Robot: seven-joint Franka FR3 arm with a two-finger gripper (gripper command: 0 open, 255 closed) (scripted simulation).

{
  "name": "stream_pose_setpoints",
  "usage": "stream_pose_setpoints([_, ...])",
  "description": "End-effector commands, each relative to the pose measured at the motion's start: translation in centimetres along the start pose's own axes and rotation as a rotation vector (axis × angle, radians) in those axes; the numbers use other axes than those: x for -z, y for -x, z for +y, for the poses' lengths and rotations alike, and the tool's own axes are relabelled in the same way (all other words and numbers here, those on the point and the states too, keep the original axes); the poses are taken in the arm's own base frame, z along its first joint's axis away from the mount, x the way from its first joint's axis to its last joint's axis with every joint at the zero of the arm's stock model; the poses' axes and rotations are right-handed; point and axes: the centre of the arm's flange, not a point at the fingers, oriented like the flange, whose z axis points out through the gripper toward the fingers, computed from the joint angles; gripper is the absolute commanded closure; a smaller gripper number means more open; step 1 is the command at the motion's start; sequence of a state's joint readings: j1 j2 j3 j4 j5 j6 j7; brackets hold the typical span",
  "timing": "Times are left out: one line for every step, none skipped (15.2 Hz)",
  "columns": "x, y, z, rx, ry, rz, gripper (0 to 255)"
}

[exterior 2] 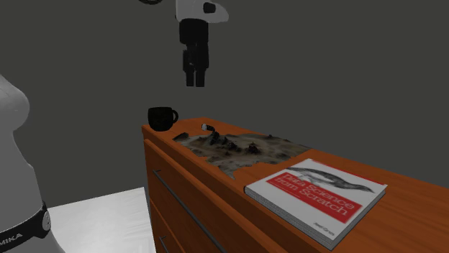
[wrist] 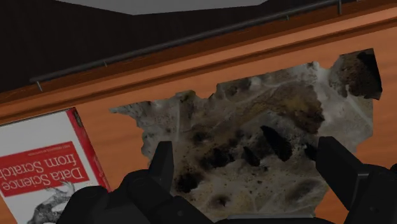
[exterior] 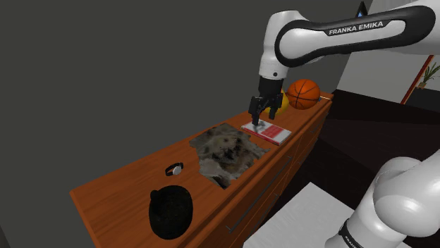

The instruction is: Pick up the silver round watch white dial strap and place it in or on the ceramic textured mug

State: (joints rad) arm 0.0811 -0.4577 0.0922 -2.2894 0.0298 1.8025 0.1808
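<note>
Black mug [exterior: 171, 209] stands near the watch [exterior: 174, 170], not touching; pincer [exterior: 262, 116] hangs spread wide

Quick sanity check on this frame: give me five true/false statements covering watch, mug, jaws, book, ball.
1. The watch lies inside the mug. False: it lies on the cabinet top, apart from the mug.
2. The jaws are open and hold nothing. True.
3. The mug is white. False: it is black.
4. The book has a red and white cover. True.
5. The basketball stands beside the mug. False: it is at the opposite end of the cabinet top, past the book.
</note>
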Motion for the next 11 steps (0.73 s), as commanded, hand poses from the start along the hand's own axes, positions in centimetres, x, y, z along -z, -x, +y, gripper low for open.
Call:
stream_pose_setpoints([-1.4, -2.0, -1.4, 0.012, -0.019, -0.008, 0])
stream_pose_setpoints([-2.0, -2.8, -2.2, 0.018, -0.028, -0.012, 0])
stream_pose_setpoints([-2.6, -3.6, -2.9, 0.024, -0.037, -0.017, 0])
stream_pose_setpoints([-3.2, -4.4, -3.7, 0.03, -0.046, -0.021, 0])
stream_pose_setpoints([-3.8, -5.1, -4.6, 0.037, -0.055, -0.026, 0])
stream_pose_setpoints([-4.4, -5.9, -5.4, 0.043, -0.064, -0.03, 0])
stream_pose_setpoints([-5.0, -6.7, -6.2, 0.049, -0.073, -0.034, 0])
stream_pose_setpoints([-5.6, -7.4, -7.0, 0.055, -0.083, -0.039, 0])
stream_pose_setpoints([-6.1, -8.2, -7.9, 0.061, -0.092, -0.043, 0])
stream_pose_setpoints([-6.7, -8.9, -8.8, 0.067, -0.101, -0.048, 0])
stream_pose_setpoints([-7.3, -9.7, -9.6, 0.073, -0.11, -0.052, 0])
